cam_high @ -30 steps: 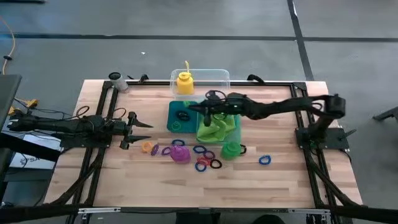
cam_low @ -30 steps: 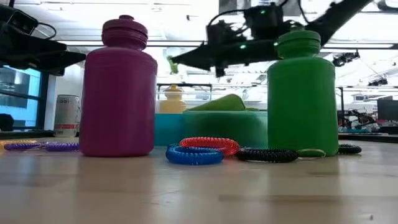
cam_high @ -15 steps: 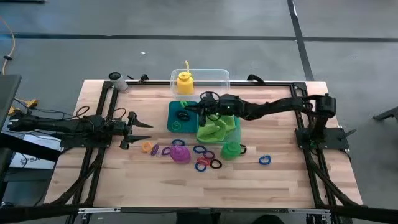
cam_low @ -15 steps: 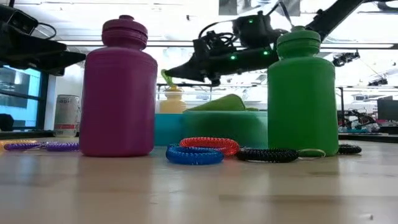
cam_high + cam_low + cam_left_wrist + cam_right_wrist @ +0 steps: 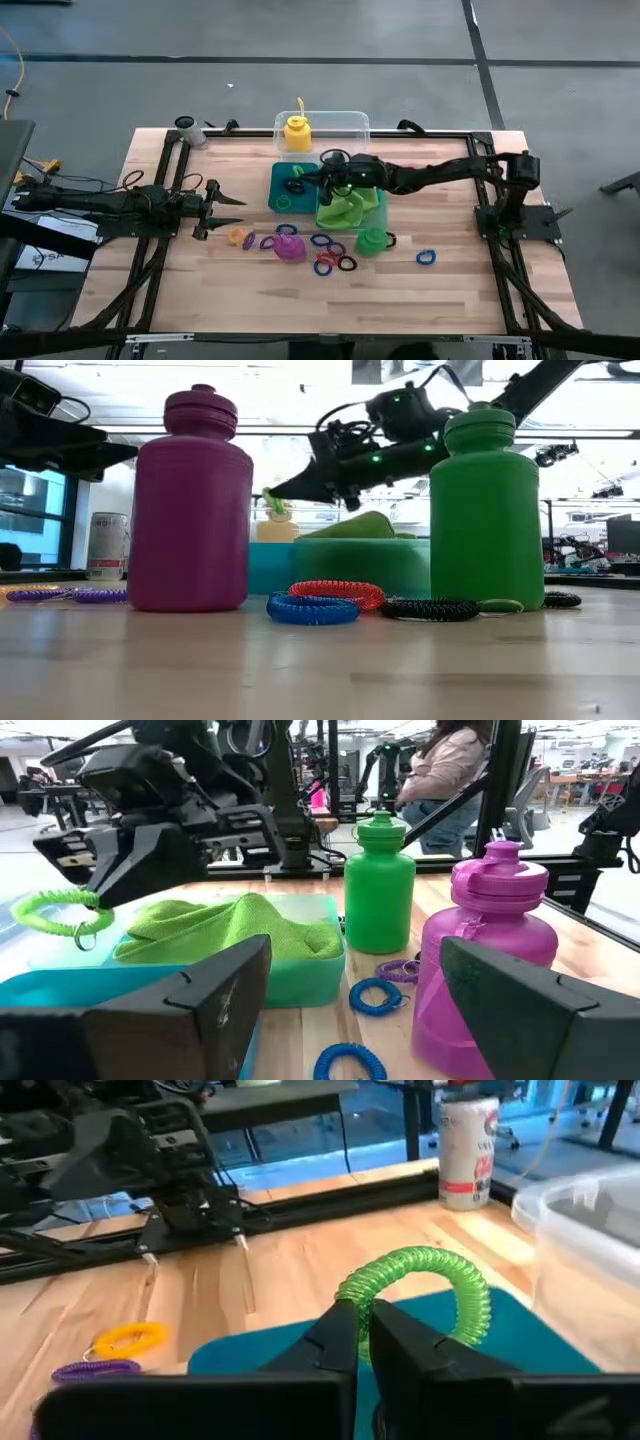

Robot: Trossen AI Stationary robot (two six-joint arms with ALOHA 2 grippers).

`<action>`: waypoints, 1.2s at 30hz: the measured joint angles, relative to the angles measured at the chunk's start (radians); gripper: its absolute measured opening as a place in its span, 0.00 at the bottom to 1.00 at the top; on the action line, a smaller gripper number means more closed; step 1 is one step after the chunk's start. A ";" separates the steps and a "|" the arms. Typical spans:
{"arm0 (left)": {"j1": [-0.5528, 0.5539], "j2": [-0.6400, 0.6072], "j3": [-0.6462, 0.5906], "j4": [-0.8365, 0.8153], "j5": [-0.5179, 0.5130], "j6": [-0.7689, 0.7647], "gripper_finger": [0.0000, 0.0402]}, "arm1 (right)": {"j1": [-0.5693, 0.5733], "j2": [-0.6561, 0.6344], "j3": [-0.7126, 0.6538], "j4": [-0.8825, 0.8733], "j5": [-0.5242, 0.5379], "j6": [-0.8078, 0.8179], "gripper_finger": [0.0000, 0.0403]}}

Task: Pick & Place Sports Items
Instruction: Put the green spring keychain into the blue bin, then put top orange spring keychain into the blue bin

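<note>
My right jaws [image 5: 362, 1342] are pinched shut on a lime-green coil ring [image 5: 425, 1292], which arches up from between them in the centre of the right wrist frame. In the high view the ring hangs over the teal tray [image 5: 281, 190] at frame centre, the green tray to its right heaped with a lime-green cloth [image 5: 347, 208]. Just above the tray, a yellow bottle [image 5: 296, 133] stands in the clear tub [image 5: 355, 125]. Below the tray on the bench [image 5: 450, 290] stand a purple bottle [image 5: 289, 246] and a green bottle [image 5: 371, 241], with blue, red and black rings [image 5: 331, 259] scattered between them, one blue ring [image 5: 426, 258] well off to the right, and an orange ring [image 5: 238, 236] to the left. My left jaws [image 5: 226, 201] wait at centre left, spread wide and holding nothing.
</note>
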 joint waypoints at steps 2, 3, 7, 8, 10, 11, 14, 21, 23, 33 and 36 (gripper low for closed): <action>0.000 0.000 0.000 0.000 0.000 0.000 0.59 | 0.000 0.000 0.000 -0.001 0.000 0.013 0.04; 0.000 0.000 0.000 0.000 0.000 0.000 0.59 | 0.000 0.000 0.000 -0.001 0.000 0.014 0.06; 0.000 0.000 0.000 0.000 0.000 0.000 0.59 | 0.000 0.000 0.000 -0.001 0.000 -0.005 0.17; 0.000 0.000 0.000 0.000 0.000 0.000 0.59 | 0.000 0.000 0.000 -0.001 0.000 -0.017 0.20; 0.000 0.000 0.000 0.000 0.000 0.000 0.59 | 0.002 0.000 0.000 -0.001 -0.001 -0.039 0.27; 0.000 0.000 0.000 0.000 0.000 0.000 0.59 | 0.003 0.000 0.000 -0.001 0.000 -0.049 0.29; 0.000 0.000 0.000 0.000 0.000 0.000 0.59 | 0.011 0.000 0.000 0.001 0.000 -0.055 0.36; 0.000 0.000 0.000 0.000 0.000 0.000 0.59 | 0.038 0.000 0.000 0.047 0.003 -0.055 0.46; 0.000 0.000 0.000 0.000 0.000 0.000 0.59 | 0.043 0.000 0.000 0.052 0.003 -0.055 0.47; 0.000 0.000 0.000 0.000 0.000 0.000 0.59 | 0.047 0.000 0.000 0.089 -0.004 -0.054 0.48; 0.000 0.000 0.000 0.000 0.000 0.000 0.59 | 0.047 0.000 0.000 0.126 -0.004 -0.059 0.48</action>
